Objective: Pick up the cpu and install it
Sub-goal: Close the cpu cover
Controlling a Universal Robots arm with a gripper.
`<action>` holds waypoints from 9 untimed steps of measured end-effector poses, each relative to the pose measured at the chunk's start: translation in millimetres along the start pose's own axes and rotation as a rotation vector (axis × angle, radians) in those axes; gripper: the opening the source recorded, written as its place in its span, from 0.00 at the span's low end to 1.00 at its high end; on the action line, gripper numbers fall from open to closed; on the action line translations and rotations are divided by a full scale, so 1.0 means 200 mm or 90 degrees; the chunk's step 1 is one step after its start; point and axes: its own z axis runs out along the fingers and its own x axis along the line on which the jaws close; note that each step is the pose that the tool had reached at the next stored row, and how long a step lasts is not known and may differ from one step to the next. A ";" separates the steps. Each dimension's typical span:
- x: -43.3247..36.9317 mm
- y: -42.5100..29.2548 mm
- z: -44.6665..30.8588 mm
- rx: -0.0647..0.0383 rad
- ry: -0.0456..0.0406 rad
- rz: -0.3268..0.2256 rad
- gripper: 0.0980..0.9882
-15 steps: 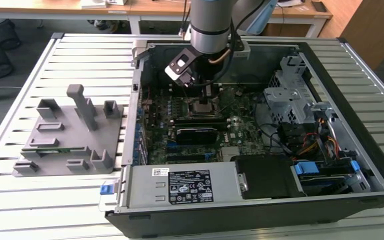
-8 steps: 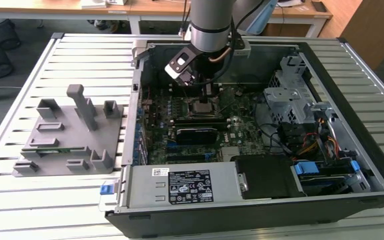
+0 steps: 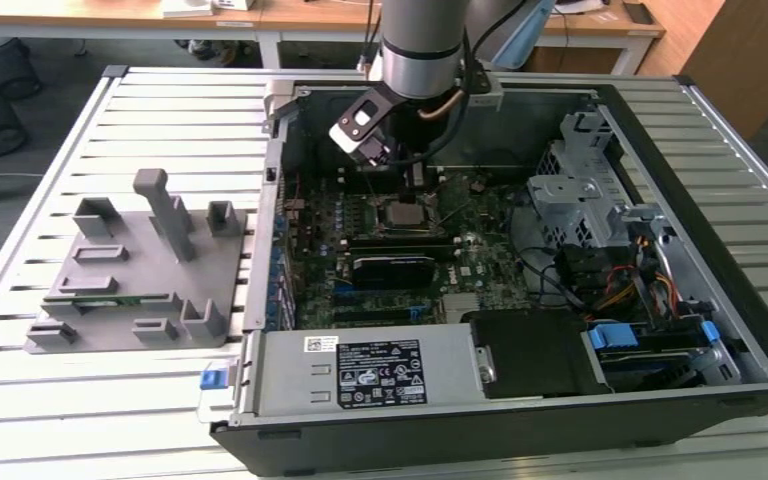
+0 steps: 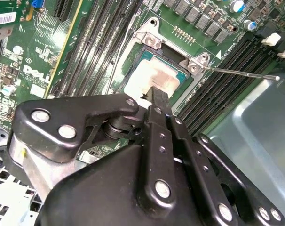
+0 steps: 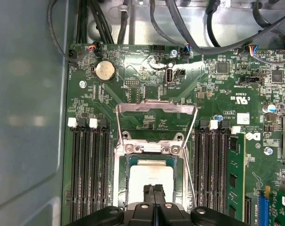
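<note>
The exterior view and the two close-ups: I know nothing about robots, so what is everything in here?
Small flat square metal-topped cpu: one, silver-grey, in the motherboard's socket.
Flat green motherboard: one, inside the case.
Open black computer case: one, on the table.
Moulded plastic fixture: one, grey, to the exterior view's left of the case.
Slatted metal table: one, silver, under everything.
Round coin battery: one, silver, on the motherboard.
Robot's gripper: one, black, fingers together, tips over the cpu.

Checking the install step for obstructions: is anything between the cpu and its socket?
Nothing visible. The load plate is swung back and the lever stands aside, so the socket is open. The cpu lies within its frame, right under the tips of the hand.
</note>
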 end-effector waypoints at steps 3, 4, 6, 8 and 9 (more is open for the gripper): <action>0.000 0.000 -0.011 0.000 0.0000 0.000 0.01; 0.000 0.000 -0.015 0.000 0.0000 0.000 0.01; 0.001 0.001 -0.024 0.000 0.0000 0.000 0.01; 0.001 0.001 -0.042 0.000 0.0001 0.000 0.01; 0.001 0.002 -0.057 0.000 0.0000 0.001 0.01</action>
